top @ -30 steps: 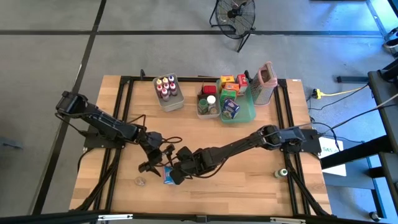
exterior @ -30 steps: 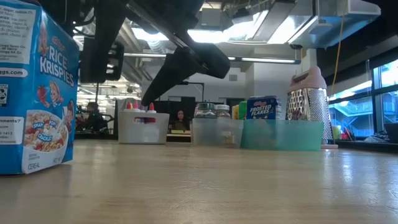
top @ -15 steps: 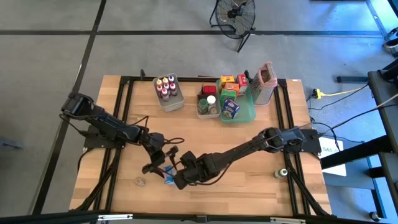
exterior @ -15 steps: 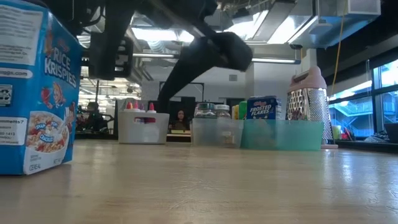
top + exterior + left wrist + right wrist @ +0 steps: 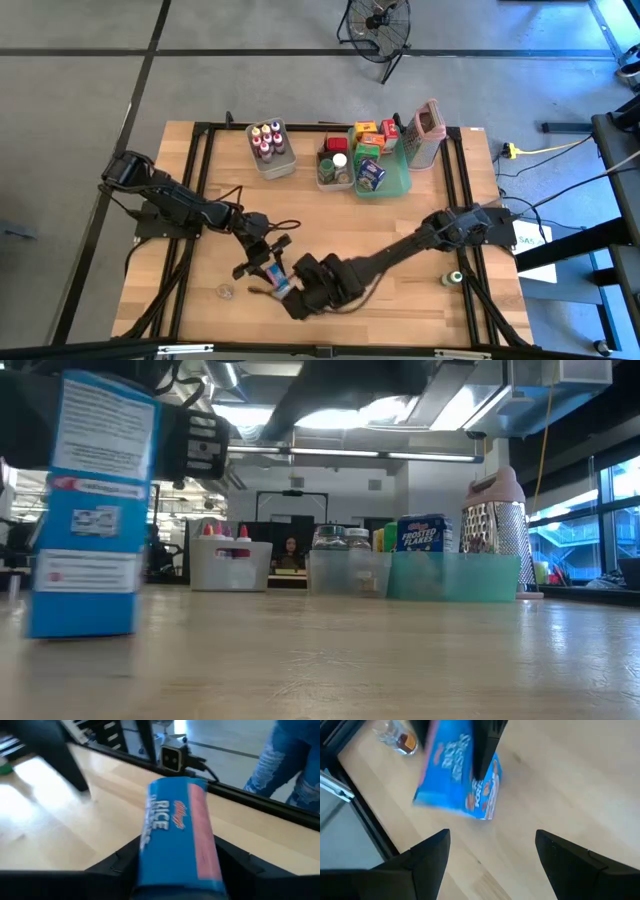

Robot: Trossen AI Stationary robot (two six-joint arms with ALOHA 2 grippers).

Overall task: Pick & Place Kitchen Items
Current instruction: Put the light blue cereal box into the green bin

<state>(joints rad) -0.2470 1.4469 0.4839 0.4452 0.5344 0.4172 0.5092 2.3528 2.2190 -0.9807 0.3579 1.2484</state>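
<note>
Beside a small jar (image 5: 226, 292), left gripper (image 5: 272, 272) jaws clamp the cereal box (image 5: 280, 283); right gripper (image 5: 303, 296) jaws gape.

An open-plan lab or office is shown: grey concrete floor (image 5: 80, 100), a floor fan (image 5: 377, 25), ceiling ducts (image 5: 520, 395), strip lights (image 5: 330, 453), large windows (image 5: 612, 510).

Not much you can actually read here. The blue cereal box (image 5: 177, 837) shows "RICE" in white letters along its face in the left wrist view. Back at 12 o'clock on the table, the blue box (image 5: 421, 532) in the teal tray (image 5: 455, 577) says "FROSTED FLAKES". Everything else is too blurry.
</note>
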